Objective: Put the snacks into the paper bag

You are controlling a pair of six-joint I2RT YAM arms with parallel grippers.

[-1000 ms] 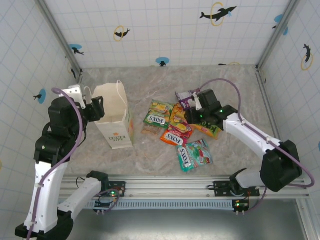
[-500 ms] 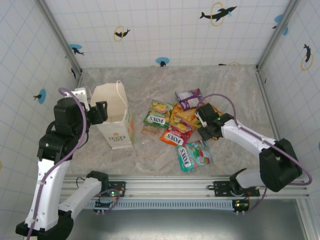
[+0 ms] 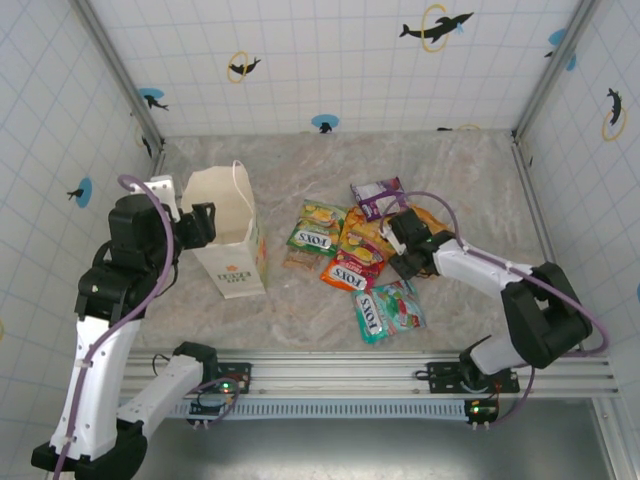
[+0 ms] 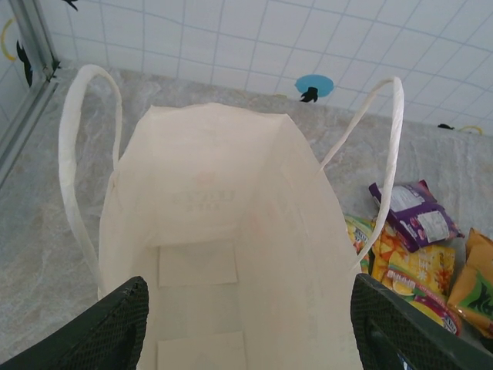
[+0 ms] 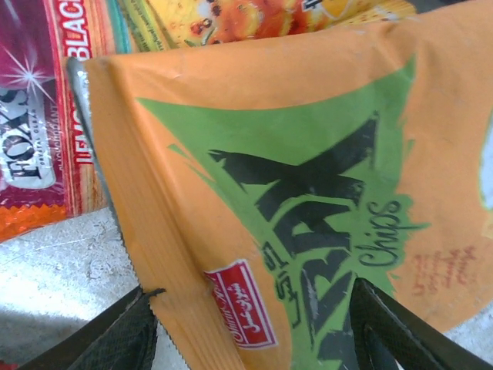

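From overhead, the left gripper (image 3: pixel 197 224) hangs at the near-left rim of the upright paper bag (image 3: pixel 232 258), while the right gripper (image 3: pixel 403 252) is down among the snacks (image 3: pixel 345 255) spread on the marble table (image 3: pixel 300 325). The left wrist camera adds what that height hides: the bag's mouth gapes just ahead of and below the jaws, which stand wide, one dark finger (image 4: pixel 108 327) at each side of its near end, with its pale floor in sight. Whether the fingers touch the paper cannot be told. Its loop handles (image 4: pixel 77 162) rise ahead on either side, and a purple packet (image 4: pixel 416 214) lies beyond the right-hand finger. The right wrist camera brings up the orange-green chips packet (image 5: pixel 293 193) straight under that gripper, jaws apart and astride it, with a red FOX'S pack (image 5: pixel 31 123) ahead and to the left. From above, the gripper covers most of that packet. Whether the pads press it is unclear, and its right end is cut off. A teal FOX'S pack (image 3: pixel 390 308) lies near the right gripper on the side towards the arms' bases, and a green FOX'S pack (image 3: pixel 312 241) lies between that gripper and the bag.
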